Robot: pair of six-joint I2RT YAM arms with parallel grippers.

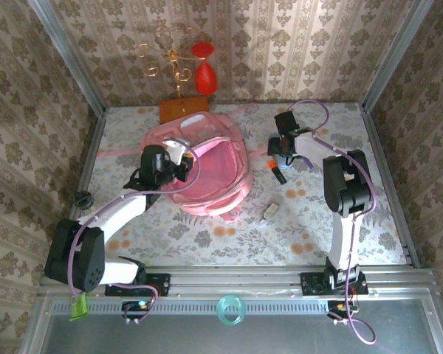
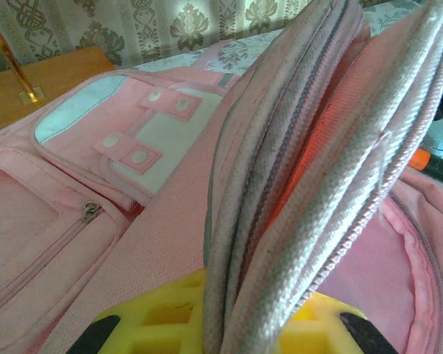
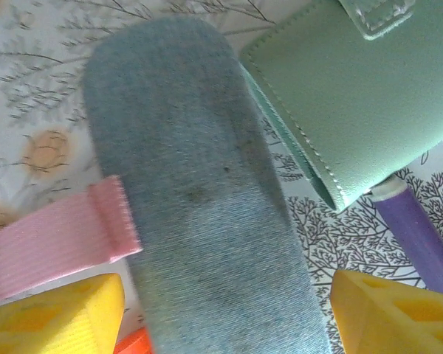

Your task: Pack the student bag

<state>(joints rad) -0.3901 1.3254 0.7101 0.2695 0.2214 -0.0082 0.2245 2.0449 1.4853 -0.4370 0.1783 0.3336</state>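
The student bag (image 1: 210,169), pink and soft, lies mid-table with its main compartment gaping. My left gripper (image 1: 179,168) is at the bag's left rim. In the left wrist view its yellow fingers (image 2: 148,324) are shut on the bag's (image 2: 133,147) zipper-edged rim, which stands up between them. My right gripper (image 1: 280,159) hovers right of the bag, low over the table. It is open (image 3: 229,317), and a blue-grey fabric case (image 3: 199,184) lies lengthwise between its yellow fingertips (image 3: 387,317).
Beside the case lie a mint-green wallet (image 3: 354,96), a purple pen (image 3: 421,240), a pink strap end (image 3: 52,247) and an orange-black marker (image 1: 275,171). A small pale block (image 1: 270,210) sits nearer the front. A gold stand with red ornaments (image 1: 203,70) is at the back wall.
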